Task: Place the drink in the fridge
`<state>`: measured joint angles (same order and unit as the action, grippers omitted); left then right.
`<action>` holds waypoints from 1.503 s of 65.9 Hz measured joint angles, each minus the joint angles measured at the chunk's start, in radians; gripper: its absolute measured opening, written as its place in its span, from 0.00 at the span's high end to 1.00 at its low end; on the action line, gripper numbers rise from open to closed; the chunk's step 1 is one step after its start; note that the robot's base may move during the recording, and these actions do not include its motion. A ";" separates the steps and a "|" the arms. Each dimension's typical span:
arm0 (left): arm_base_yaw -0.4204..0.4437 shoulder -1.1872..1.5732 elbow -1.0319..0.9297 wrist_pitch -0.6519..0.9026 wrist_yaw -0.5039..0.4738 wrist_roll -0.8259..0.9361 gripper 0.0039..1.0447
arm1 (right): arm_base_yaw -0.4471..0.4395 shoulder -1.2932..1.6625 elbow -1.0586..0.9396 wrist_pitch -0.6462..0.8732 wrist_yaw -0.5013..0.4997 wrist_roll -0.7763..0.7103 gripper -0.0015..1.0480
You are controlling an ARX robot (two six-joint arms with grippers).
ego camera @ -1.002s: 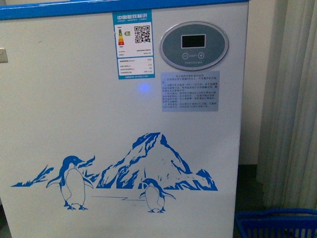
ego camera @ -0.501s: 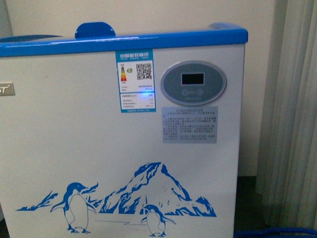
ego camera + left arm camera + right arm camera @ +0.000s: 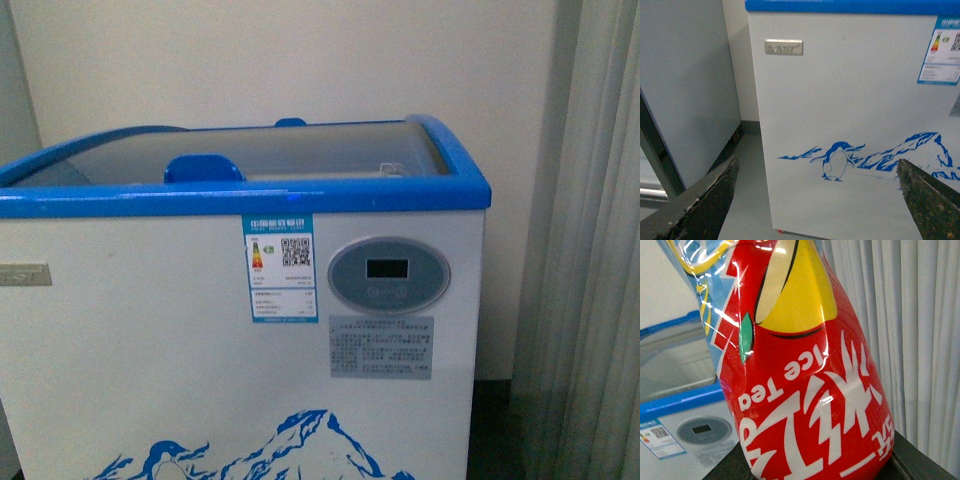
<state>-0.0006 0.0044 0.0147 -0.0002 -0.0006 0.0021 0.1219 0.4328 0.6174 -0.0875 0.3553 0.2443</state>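
The white chest freezer [image 3: 150, 380], blue-rimmed with curved glass lids [image 3: 300, 145], fills the front view from centre to 9 o'clock, with a pleated curtain [image 3: 590, 250] at 3 o'clock. The left gripper [image 3: 816, 164] is spread wide and empty, facing the freezer's penguin decal [image 3: 837, 160]. The right gripper [image 3: 820, 467] clamps a red Ice Tea bottle [image 3: 805, 390], which is still outside the freezer seen behind it.

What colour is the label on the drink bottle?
Mainly red, with white lettering and a yellow patch; the drink bottle shows best in the right wrist view.
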 joint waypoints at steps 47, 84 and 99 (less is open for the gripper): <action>-0.011 0.519 0.128 0.145 0.000 -0.261 0.08 | 0.000 0.000 0.000 0.002 -0.001 0.000 0.61; -0.123 1.559 0.934 0.607 0.394 0.534 0.08 | 0.000 -0.001 0.000 0.002 0.000 0.000 0.61; -0.125 1.719 1.141 0.389 0.494 0.946 0.08 | 0.000 -0.001 0.000 0.002 0.000 0.000 0.61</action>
<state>-0.1257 1.7229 1.1557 0.3885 0.4934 0.9482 0.1223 0.4320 0.6174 -0.0860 0.3553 0.2447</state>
